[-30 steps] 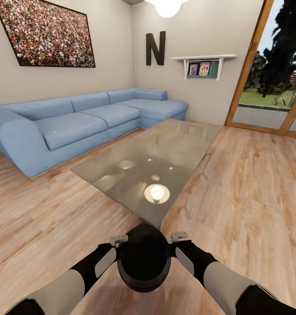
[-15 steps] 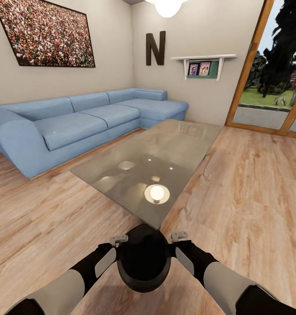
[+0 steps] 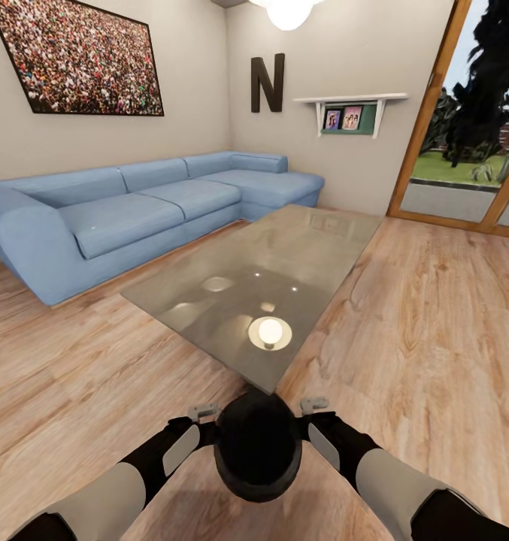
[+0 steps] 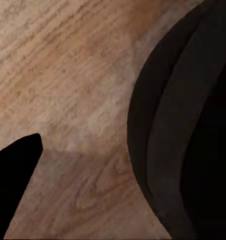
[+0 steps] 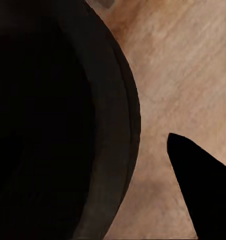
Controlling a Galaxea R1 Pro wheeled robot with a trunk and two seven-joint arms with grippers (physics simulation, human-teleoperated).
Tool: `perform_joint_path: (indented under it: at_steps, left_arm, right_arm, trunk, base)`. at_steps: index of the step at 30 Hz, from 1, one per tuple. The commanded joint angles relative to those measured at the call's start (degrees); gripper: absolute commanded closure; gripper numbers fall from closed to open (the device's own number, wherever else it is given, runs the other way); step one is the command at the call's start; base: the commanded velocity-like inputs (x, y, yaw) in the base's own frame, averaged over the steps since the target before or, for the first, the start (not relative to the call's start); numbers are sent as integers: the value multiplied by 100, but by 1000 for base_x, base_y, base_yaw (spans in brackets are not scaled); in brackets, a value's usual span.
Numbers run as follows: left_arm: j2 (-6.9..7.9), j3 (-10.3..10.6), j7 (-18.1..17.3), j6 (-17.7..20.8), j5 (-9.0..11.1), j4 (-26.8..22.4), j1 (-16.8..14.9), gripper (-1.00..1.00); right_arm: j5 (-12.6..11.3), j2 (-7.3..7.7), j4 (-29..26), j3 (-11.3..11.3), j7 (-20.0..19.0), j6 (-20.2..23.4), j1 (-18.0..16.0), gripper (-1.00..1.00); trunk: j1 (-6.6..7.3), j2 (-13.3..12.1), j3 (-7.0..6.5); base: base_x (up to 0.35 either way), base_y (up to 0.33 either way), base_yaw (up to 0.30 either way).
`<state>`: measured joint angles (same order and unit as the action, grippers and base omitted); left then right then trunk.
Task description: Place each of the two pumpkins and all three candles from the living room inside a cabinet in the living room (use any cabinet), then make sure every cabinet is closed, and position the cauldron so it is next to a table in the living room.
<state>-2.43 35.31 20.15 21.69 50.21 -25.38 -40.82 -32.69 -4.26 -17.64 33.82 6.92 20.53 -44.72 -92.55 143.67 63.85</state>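
Note:
The black round-bellied cauldron (image 3: 257, 445) hangs between my two arms just above the wood floor, a short way in front of the near corner of the glass-topped table (image 3: 231, 300). My left gripper (image 3: 206, 412) sits at its left rim and my right gripper (image 3: 312, 406) at its right rim. In each wrist view one dark finger (image 4: 18, 175) (image 5: 203, 180) stands outside the cauldron wall (image 4: 158, 150) (image 5: 118, 125), while the other is lost in the black interior. Both grippers hold the cauldron by its rim. Pumpkins, candles and cabinet are out of view.
A blue corner sofa (image 3: 134, 210) runs along the left and back walls beyond the table. Wood-framed glass doors (image 3: 472, 128) stand at the right. Open plank floor (image 3: 427, 323) lies to the right of the table and around the cauldron.
The cauldron and my right gripper have shifted slightly to the right; my left arm has hardly moved. The room and the camera have stayed put.

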Motion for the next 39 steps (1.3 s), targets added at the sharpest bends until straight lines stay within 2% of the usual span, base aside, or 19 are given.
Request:
perform_joint_path:
  at_steps: [1,23,27,31,39]
  left_arm:
    - [5,44,50,4,58,-11,-5,-100]
    - [15,12,42,-51,51,-11,-5,-100]
    - [22,19,30,-494,55,-11,-5,-100]
    - [26,19,25,-759,58,-11,-5,-100]
    - [31,24,24,-829,59,-11,-5,-100]
  right_arm:
    - [-62,4,-11,46,46,22,-2,-100]
    - [-56,4,-25,56,38,-8,-2,-100]
    - [-54,4,-29,74,48,-302,-1,-100]
    - [-54,4,-29,85,184,-387,-1,-100]
    - [-54,4,-29,90,329,-417,-1,-100]
  trunk:
    - [1,2,5]
    - [1,2,5]
    - [1,2,5]
    - [1,2,5]
    - [1,2,5]
  base:
    - [0,0,0]
    - [0,0,0]
    - [0,0,0]
    - [0,0,0]
    - [-34,0,0]
